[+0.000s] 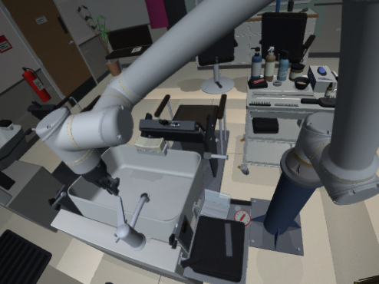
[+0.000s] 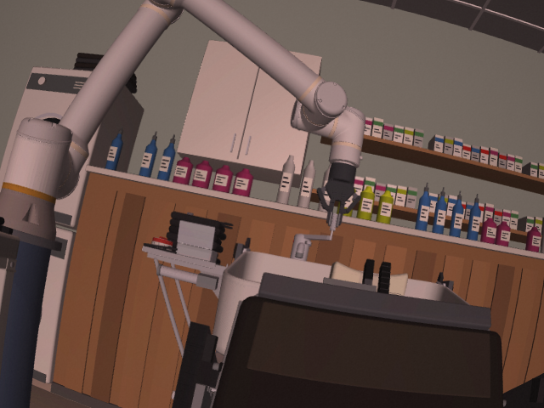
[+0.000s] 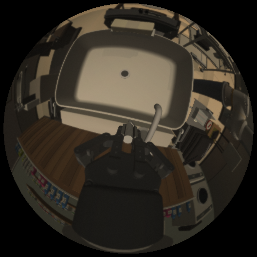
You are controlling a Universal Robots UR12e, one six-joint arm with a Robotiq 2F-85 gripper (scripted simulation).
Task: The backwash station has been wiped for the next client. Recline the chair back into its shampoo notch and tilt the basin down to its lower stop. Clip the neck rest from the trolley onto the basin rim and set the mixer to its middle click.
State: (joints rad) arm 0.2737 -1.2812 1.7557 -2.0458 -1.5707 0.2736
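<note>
The white basin (image 1: 144, 184) (image 3: 125, 78) sits at the middle of the station, with the cream neck rest (image 1: 150, 144) (image 2: 347, 271) (image 3: 132, 25) on its rim beside the reclined dark chair back (image 1: 172, 126) (image 2: 364, 347). On the opposite rim stands the mixer (image 1: 130, 234) (image 2: 299, 246), its spout curving over the bowl, and my gripper (image 2: 334, 222) (image 3: 128, 136) is closed on the end of the mixer's thin lever (image 1: 121, 209) (image 2: 320, 237), straight above it. The lever tip (image 3: 127, 138) shows between my fingers in the wrist camera.
The wooden counter (image 2: 132, 211) with rows of bottles runs just behind the mixer. A trolley (image 1: 287, 115) with bottles and combs stands past the chair. A black pad and gauge (image 1: 218, 245) lie by my blue base column (image 1: 287, 203).
</note>
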